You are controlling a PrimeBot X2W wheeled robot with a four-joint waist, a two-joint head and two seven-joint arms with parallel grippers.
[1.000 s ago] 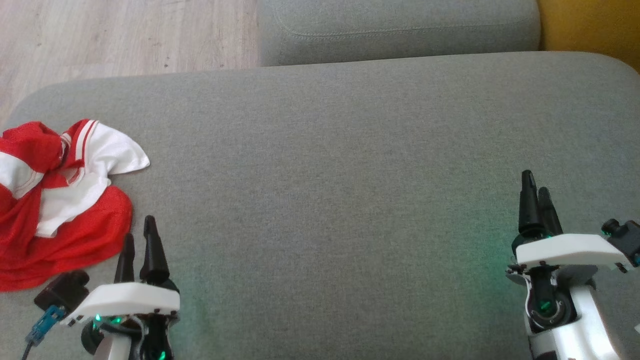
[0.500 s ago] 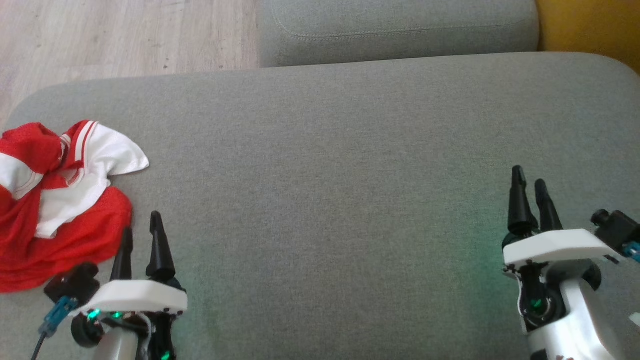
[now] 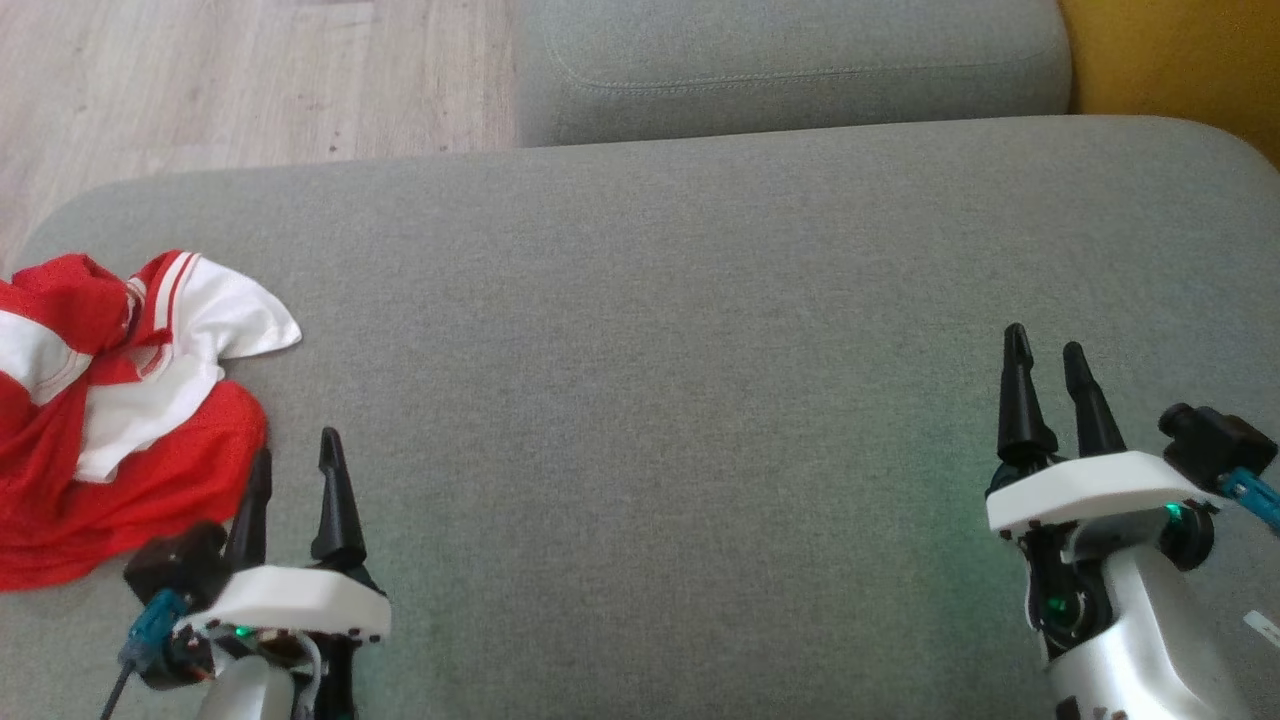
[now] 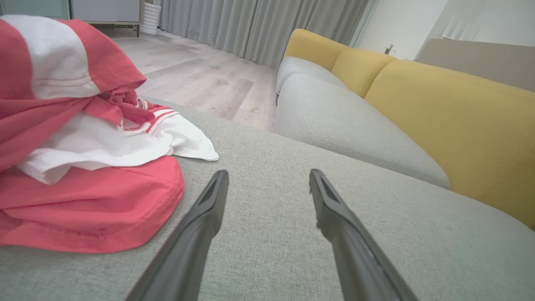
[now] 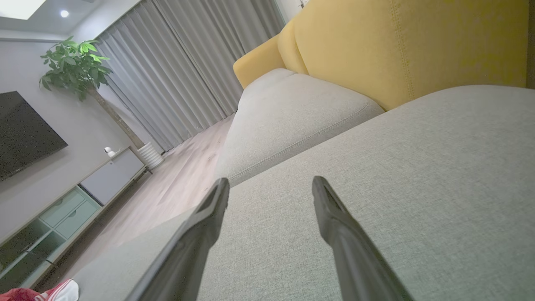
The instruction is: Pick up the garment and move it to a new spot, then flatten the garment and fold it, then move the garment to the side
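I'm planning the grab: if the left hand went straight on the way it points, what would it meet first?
Probably the bare grey cushion, not the shirt: the open left hand points past the shirt, which lies to its left. Height above the cushion is unclear.

Garment [image 3: 110, 400] lay heaped on the seat cushion [image 3: 650, 350], at its left end. Left gripper [image 3: 295, 447] sat over the cushion just beside the garment's near right edge. Right gripper [image 3: 1045, 340] sat well apart, over the cushion's right part. Second cushion [image 3: 790, 60] lay behind the first. Floor [image 3: 250, 80] lay behind and to the left, with the backrest [image 3: 1170, 60] at far right.
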